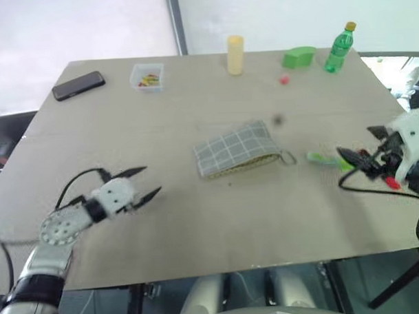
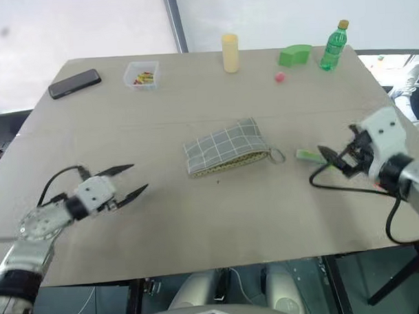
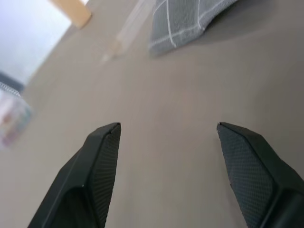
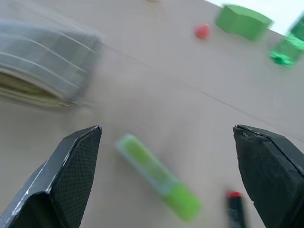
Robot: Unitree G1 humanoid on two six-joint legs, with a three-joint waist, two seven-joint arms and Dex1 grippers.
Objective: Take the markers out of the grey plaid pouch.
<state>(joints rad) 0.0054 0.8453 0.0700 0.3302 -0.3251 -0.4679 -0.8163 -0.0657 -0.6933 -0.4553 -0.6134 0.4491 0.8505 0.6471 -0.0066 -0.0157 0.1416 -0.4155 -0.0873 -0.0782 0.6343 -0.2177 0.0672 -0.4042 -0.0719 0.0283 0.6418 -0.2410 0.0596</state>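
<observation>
Risk first, nearest stuff to farthest. Your left gripper [image 1: 145,184] hangs over bare desk [image 1: 219,225] by the near left edge, fingers spread wide, holding and touching nothing. The right gripper [image 2: 331,159] sits by the right edge, fingers also spread wide with nothing between them. One lime green marker [image 4: 159,177] lies loose on the desk just in front of it, with a small dark red-tipped thing [image 4: 234,207] beside it that I can't identify.

What I'd watch: that marker is round and free, so if you swing the right fingers [image 4: 71,175] in low you could knock it rolling toward the right edge and off.

Next out, the grey plaid pouch [image 1: 238,151] lies flat mid-desk, zip edge and ring loop [image 1: 287,158] toward the marker. I can't tell whether more markers are still inside. It's soft fabric, so my guess is a one-sided pull just drags the whole thing along unless the other gripper pins it.

Far edge clutter (phone [image 1: 78,85], clear box [image 1: 147,77], yellow cylinder [image 1: 235,55], green block [image 1: 299,57], bottle [image 1: 339,49]) is well apart, no worry.
</observation>
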